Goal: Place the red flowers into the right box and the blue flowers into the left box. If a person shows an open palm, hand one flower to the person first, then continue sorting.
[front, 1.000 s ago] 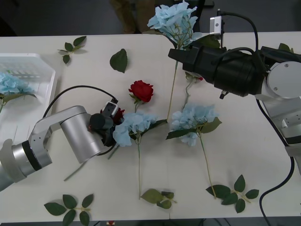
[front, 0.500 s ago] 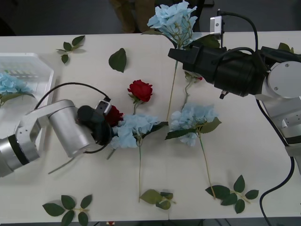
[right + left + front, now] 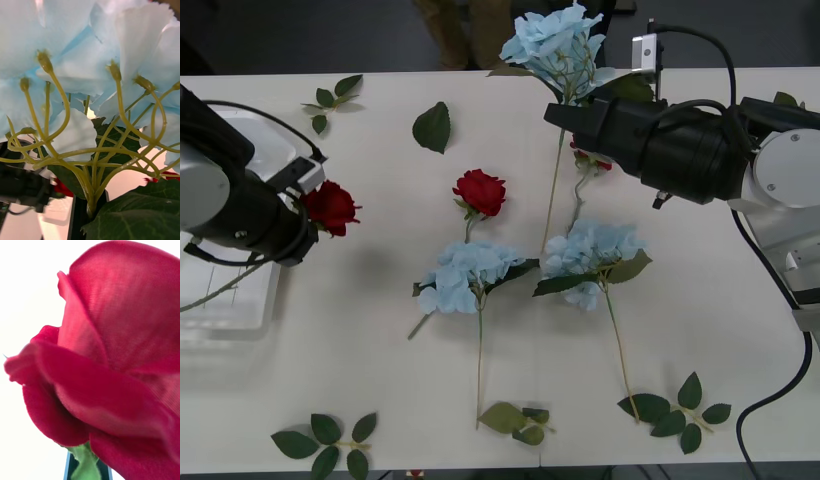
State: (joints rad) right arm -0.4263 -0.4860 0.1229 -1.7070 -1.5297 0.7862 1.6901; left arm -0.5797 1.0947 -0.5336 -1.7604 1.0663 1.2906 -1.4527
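Looking down from the front, the left gripper (image 3: 308, 215) at mid-left holds a red rose (image 3: 331, 206) beside the left box (image 3: 240, 310). Upper right, the right gripper (image 3: 558, 113) clasps a blue flower (image 3: 555, 45). Its wrist view shows the stems (image 3: 92, 187) pinched; the left wrist's rose (image 3: 112, 352) seems gripped.

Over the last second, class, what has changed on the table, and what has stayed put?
The left tool picked a red rose out from beside the blue flower at mid-table and carried it left, up to the left box. The right tool kept holding its blue flower at the far edge. The other flowers stayed.
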